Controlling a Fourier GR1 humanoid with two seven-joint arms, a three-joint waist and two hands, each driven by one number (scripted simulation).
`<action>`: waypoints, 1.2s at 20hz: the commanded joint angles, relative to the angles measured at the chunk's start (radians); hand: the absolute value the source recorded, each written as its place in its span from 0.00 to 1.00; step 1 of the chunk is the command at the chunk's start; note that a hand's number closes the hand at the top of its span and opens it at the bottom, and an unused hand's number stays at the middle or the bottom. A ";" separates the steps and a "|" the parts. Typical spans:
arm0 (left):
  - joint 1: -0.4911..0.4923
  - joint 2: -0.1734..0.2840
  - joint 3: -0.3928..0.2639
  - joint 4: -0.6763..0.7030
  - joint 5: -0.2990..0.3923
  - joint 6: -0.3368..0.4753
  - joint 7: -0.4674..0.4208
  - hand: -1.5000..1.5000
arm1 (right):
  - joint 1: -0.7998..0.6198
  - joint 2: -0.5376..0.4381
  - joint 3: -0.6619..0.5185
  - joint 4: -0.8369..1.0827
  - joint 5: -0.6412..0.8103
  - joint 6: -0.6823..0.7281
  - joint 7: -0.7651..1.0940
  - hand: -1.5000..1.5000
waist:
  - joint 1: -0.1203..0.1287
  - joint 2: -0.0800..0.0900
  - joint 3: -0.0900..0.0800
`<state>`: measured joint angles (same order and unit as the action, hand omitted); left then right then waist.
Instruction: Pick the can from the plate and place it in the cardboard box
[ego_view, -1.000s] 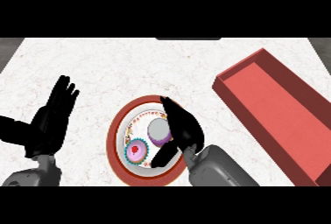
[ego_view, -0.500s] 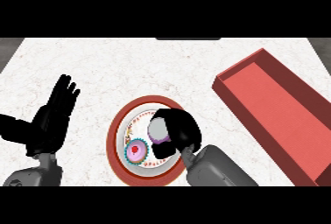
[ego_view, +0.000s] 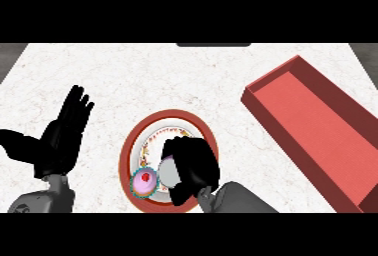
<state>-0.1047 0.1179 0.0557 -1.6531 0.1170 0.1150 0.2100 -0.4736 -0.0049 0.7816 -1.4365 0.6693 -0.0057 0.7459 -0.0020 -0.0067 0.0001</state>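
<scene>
While the can (ego_view: 169, 172) is being enclosed by the curled right hand (ego_view: 193, 162), it is being half-covered and risks being tipped on the plate (ego_view: 136, 140).

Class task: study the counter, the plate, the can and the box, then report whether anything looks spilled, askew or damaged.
The can looks askew, pushed against the cupcake. The can lies on the plate with the right robot hand curled over it. The red box sits whole at the right. The left robot hand rests open at the left.
</scene>
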 joint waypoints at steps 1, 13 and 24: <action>-0.032 0.009 0.014 0.022 -0.008 0.015 0.016 0.50 | 0.043 0.000 0.261 -0.073 0.124 0.063 -0.015 1.00 | -0.008 -0.003 -0.001; -0.010 0.004 0.014 -0.033 0.003 0.014 0.038 0.50 | 0.054 -0.014 0.537 -0.580 0.385 0.330 0.238 1.00 | -0.013 -0.003 0.000; 0.029 0.004 0.015 -0.033 0.010 -0.004 0.020 0.50 | -0.036 0.003 0.282 -0.743 0.488 0.183 0.423 1.00 | -0.023 -0.008 0.000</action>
<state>-0.0882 0.1314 0.0809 -1.6793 0.1281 0.1127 0.2360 -0.5193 -0.0282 1.1162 -1.9626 1.1293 0.1365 1.0193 -0.0230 -0.0141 0.0001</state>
